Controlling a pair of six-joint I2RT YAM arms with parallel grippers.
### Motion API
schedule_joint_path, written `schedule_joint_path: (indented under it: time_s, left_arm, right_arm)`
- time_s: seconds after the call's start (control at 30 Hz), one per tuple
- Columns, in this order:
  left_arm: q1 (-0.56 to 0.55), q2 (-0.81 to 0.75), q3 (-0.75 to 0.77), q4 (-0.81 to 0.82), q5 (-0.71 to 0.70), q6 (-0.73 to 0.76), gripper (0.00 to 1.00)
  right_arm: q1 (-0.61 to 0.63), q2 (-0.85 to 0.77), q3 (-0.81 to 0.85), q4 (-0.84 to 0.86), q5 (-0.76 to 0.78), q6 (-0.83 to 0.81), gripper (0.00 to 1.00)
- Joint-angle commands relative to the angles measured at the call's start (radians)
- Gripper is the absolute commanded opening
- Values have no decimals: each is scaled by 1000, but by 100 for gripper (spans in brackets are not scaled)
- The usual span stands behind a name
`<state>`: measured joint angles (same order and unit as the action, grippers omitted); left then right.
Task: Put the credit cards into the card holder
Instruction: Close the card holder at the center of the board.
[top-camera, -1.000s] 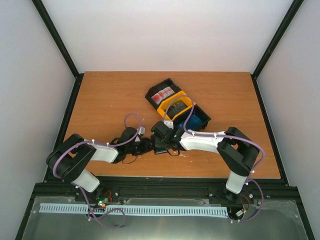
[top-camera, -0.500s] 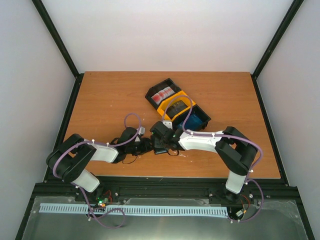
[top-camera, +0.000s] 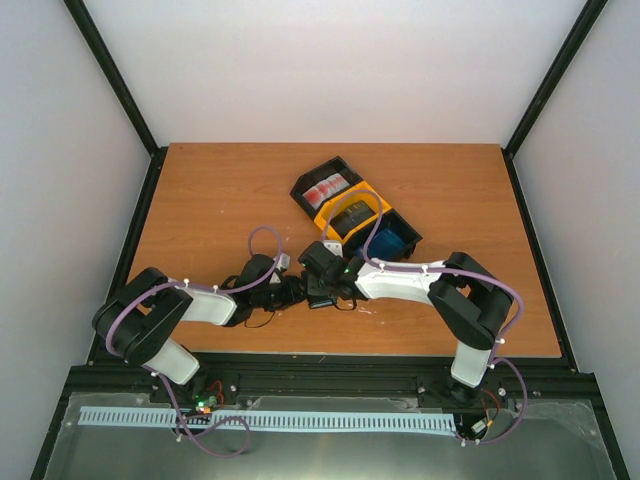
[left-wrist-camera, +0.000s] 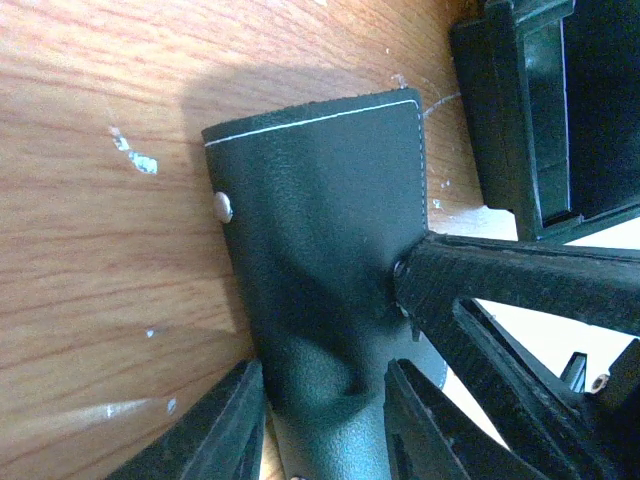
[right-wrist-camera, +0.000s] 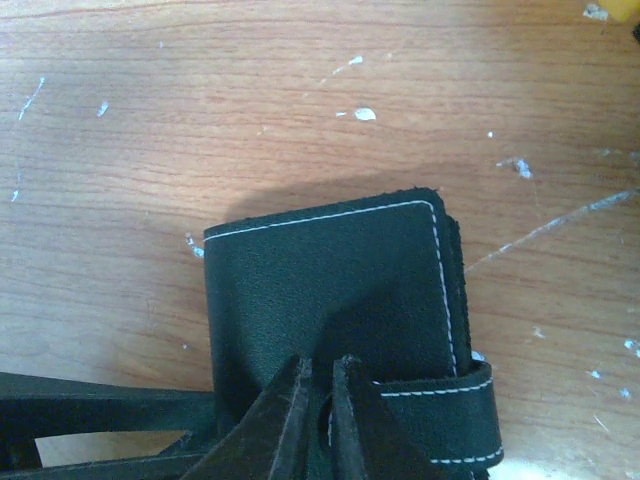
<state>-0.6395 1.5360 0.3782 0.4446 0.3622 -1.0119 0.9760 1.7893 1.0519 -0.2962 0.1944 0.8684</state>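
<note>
Worktop (top-camera: 200, 200): wood; three joined bins (top-camera: 355, 215).
Credit cards: three seen; red-and-white card (top-camera: 325, 190) in far black bin, blue card (top-camera: 392, 243) in near one, dark card in yellow one.
Card holder (right-wrist-camera: 330, 280): one, folded, front centre; long axis runs out from its gripper.
Left end effector (left-wrist-camera: 322, 390): clamped on holder.
Right end effector (right-wrist-camera: 320, 375): fingers nearly together beside clasp tab (right-wrist-camera: 440, 415); grip unclear.

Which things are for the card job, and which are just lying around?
For the job: card holder, gripped by the left hand, right hand at its clasp tab; blue card; red-and-white card; dark card.
Just there: joined black-and-yellow bins the cards lie in; table.
</note>
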Motion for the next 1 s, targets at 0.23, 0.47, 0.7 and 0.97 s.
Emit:
schedule_joint_path:
  time_s: [0.23, 0.47, 0.7, 0.97]
  left_arm:
    - [0, 42, -39, -170, -48, 3, 36]
    - [0, 43, -38, -170, -48, 3, 36]
    - [0, 42, -39, -167, -47, 3, 36]
    - [0, 45, -41, -164, -44, 3, 36]
  right_arm:
    - [8, -54, 18, -9, 36, -12, 16]
    - [8, -112, -41, -8, 61, 28, 18]
    - [9, -131, -113, 35, 24, 95, 22]
    - [9, -99, -114, 82, 11, 106, 24]
